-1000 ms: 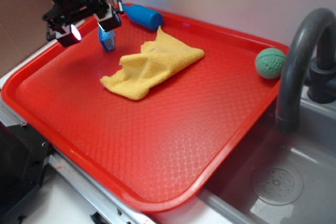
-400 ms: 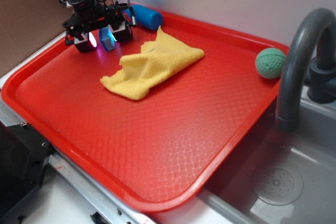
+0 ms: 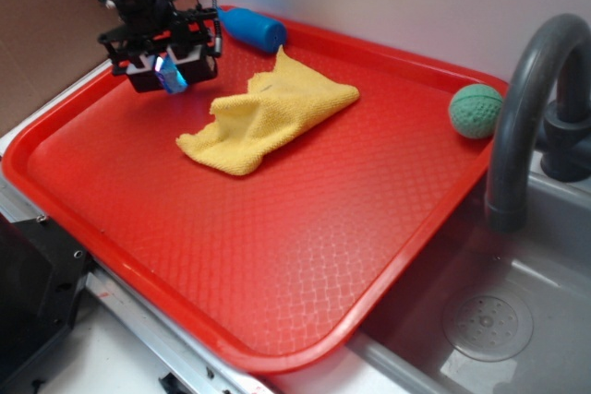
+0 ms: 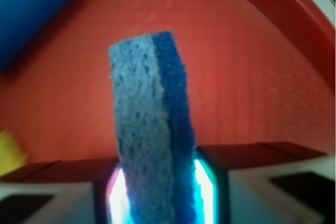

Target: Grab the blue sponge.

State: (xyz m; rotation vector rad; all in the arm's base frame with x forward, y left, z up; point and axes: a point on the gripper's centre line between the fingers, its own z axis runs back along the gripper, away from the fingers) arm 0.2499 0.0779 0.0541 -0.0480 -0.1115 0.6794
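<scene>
Blue sponge (image 4: 149,129) clamped in tool (image 3: 172,69); lower end cut off.

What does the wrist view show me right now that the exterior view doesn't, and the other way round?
Only the wrist view shows the blue sponge close up: a paler rough face beside a darker blue layer, standing between the gripper fingers, which press both sides.

Only the exterior view shows the yellow cloth whole, the green ball, the grey faucet and the sink.

Both show the red tray, the blue cylinder and the sponge in the gripper's hold.
</scene>
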